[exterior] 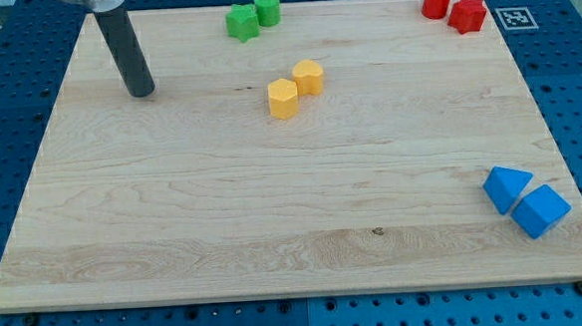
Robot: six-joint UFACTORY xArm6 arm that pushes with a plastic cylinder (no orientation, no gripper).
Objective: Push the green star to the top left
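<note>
Near the wooden tabletop [273,204]'s top edge, the green star-shaped block [242,23] touched a green cylinder block [267,8]; my tip [142,90] rested well apart at the view's left, touching no block and carrying no gripper.

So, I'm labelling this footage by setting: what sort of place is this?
Probably a robotics lab bench: a wooden board lies on a blue perforated table, a printed marker tag sits beside it, and my tip works among small coloured blocks.
</note>
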